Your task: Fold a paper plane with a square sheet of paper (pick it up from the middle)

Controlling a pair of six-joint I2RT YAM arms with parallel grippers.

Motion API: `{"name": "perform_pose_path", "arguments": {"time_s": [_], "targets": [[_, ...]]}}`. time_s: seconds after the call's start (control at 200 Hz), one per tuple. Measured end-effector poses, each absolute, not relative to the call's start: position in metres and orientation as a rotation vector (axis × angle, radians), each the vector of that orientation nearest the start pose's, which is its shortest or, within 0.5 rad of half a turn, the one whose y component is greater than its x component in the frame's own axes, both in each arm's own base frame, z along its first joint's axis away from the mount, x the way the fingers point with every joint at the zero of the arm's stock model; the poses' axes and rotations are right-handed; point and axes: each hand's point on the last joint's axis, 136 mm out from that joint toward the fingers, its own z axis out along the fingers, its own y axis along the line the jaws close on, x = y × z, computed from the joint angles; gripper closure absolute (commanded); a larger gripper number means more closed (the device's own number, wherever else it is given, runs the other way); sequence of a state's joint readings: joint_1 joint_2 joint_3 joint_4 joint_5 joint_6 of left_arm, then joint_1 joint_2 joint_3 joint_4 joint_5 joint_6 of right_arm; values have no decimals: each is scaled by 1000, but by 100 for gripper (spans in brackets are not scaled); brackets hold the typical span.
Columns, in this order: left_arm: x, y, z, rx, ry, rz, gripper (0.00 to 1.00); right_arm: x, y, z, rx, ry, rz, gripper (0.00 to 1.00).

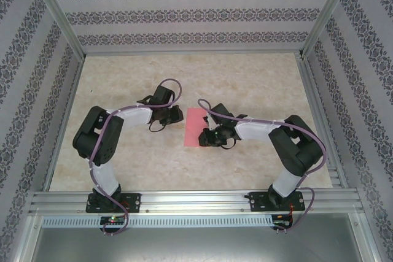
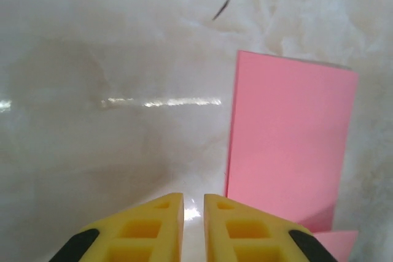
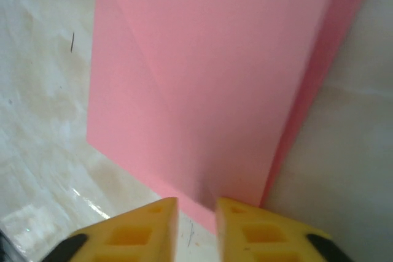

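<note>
**Sheet** (image 1: 194,126): pink, flat on the table (image 1: 258,78) at centre, between the two arms. It is oblong rather than square, with the long axis running from the near edge toward the back wall. In the right wrist view the upper leaf carries a slanting crease, and a lower leaf shows past it along one side.

**Left pincer** (image 2: 193,199): fingers narrowly parted with nothing between them, over bare table. The sheet lies ahead and to its right, its long left edge just beside the pincer's line.

**Right pincer** (image 3: 196,204): fingers a little apart, with no grip to be seen. The sheet's edge lies directly before the gap and the rest stretches away ahead. From above, this pincer overlaps the sheet's right side toward the near end, so the right arm is the nearer.

**Judgement:** the coming move likely turns on that edge facing the right pincer. The left would have to cross rightward.

**Obscured:**
- From above, the sheet's near right part is covered by the right arm.
- Whether either fingertip touches paper or table cannot be told.
- The layer count is uncertain.
- A pink corner low in the left wrist view is cut off.
</note>
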State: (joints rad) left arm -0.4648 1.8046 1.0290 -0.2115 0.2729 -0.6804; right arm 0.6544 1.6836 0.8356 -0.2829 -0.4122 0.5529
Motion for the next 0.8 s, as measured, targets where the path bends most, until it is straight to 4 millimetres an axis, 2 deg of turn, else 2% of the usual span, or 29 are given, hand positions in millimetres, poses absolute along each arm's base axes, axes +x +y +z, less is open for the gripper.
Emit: {"name": "perform_pose_path", "arguments": {"time_s": [0.07, 0.185, 0.26, 0.33, 0.455, 0.53, 0.714, 0.799], "targets": [[361, -233, 59, -173, 2653, -769, 65, 246, 274, 38, -271, 2836, 875, 57], [351, -229, 89, -158, 2583, -816, 52, 271, 280, 84, -237, 2697, 920, 46], [343, -227, 98, -150, 2559, -842, 48, 290, 276, 110, -188, 2609, 923, 41], [335, -227, 99, -149, 2555, -875, 46, 304, 265, 118, -124, 2570, 889, 40], [321, -231, 88, -163, 2580, -943, 45, 314, 251, 109, -39, 2588, 848, 41], [313, -236, 81, -168, 2598, -983, 45, 318, 247, 98, -7, 2614, 837, 46], [306, -254, 81, -156, 2605, -1071, 46, 318, 250, 58, 9, 2709, 846, 56], [306, -259, 83, -161, 2594, -1102, 48, 316, 254, 47, 3, 2736, 871, 60]]}}
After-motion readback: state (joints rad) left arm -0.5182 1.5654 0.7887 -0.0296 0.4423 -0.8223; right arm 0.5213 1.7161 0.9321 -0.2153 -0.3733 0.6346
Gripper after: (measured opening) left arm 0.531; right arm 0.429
